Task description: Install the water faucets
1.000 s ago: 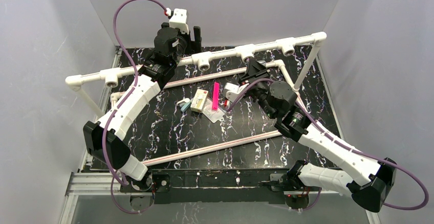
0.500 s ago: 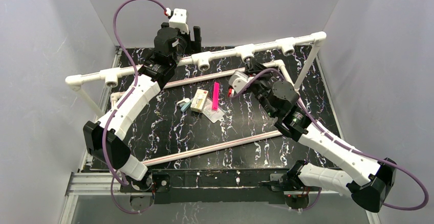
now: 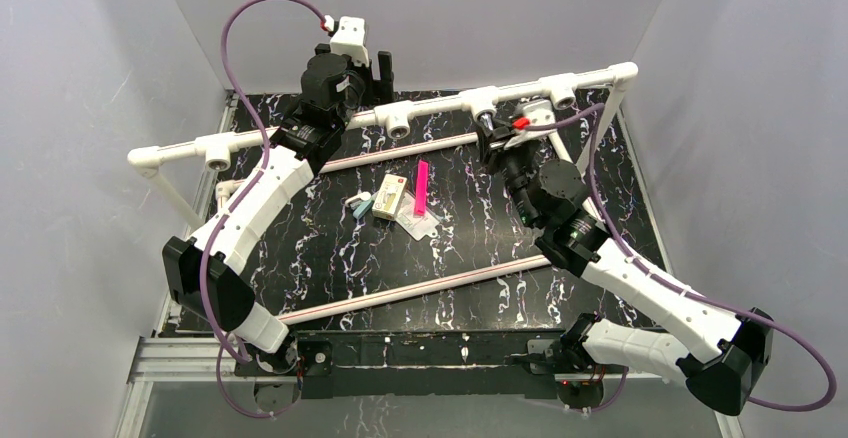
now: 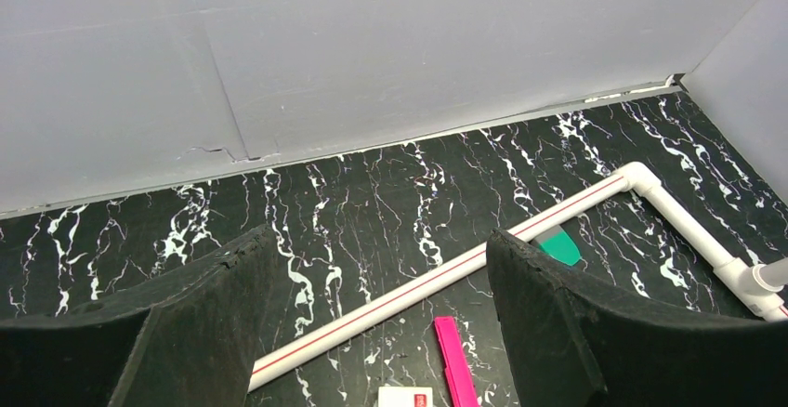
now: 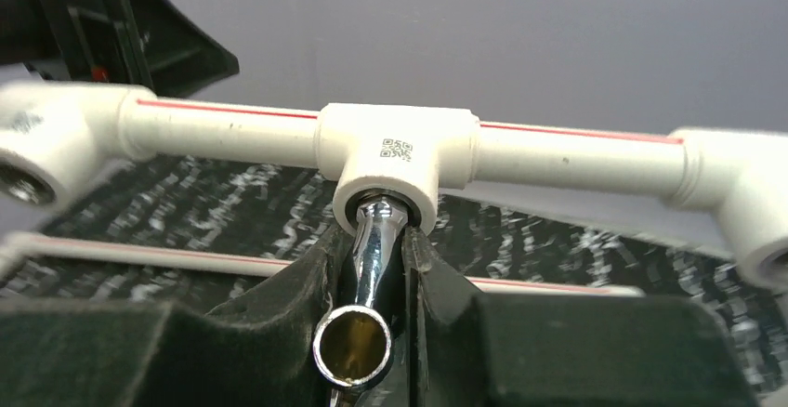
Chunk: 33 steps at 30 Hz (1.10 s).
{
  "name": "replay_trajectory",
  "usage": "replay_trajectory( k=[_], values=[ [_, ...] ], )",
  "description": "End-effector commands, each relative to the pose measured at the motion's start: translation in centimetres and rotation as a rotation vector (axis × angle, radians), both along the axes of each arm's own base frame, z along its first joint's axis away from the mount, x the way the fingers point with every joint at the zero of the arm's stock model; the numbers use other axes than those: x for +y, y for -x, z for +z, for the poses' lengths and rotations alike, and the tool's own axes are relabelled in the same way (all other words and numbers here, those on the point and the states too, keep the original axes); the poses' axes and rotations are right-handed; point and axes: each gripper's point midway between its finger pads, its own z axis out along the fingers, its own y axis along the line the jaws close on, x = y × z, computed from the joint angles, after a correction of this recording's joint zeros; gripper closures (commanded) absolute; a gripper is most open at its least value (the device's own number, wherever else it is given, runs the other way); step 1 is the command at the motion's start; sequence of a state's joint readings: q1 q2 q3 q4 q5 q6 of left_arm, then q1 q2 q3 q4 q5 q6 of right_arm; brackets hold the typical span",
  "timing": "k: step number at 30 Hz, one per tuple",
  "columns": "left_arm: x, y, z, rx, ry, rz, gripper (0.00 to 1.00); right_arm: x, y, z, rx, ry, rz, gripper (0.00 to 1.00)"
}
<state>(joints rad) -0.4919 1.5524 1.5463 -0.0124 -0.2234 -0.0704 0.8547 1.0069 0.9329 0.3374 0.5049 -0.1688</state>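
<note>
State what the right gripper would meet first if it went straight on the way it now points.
The white tee socket straight ahead. The right gripper holds the faucet, whose tip is at, perhaps just inside, the socket's mouth, so the faucet would likely press in before the gripper itself touches the rim.

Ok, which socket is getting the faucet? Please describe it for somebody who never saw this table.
Find the raised white pipe rail crossing the back of the table. Counting its visible sockets from the right end, take the second tee socket. Only this one has a shiny metal faucet in its mouth, held by the right gripper.
</note>
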Motion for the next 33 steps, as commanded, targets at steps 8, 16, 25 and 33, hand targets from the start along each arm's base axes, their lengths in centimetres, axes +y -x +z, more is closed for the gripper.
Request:
replay_trajectory(
  k=[8, 16, 25, 33],
  values=[
    [0.6, 0.8, -9.6, 0.251, -0.139, 0.000, 0.20, 1.9, 1.6, 0.9, 0.388, -0.854, 0.094, 0.99],
    [0.5, 0.9, -9.4, 0.247, -0.133, -0.004, 0.20, 1.3, 2.5, 0.3, 0.536, -1.241, 0.127, 0.99],
    [0.6, 1.0, -9.4, 0.246, -0.131, -0.004, 0.20, 1.8, 3.0, -1.2, 0.687, -1.464, 0.149, 0.99],
    [0.6, 1.1, -9.4, 0.245, -0.131, -0.003, 0.20, 0.9, 2.5, -1.5, 0.670, -1.474, 0.076, 0.97]
  ],
)
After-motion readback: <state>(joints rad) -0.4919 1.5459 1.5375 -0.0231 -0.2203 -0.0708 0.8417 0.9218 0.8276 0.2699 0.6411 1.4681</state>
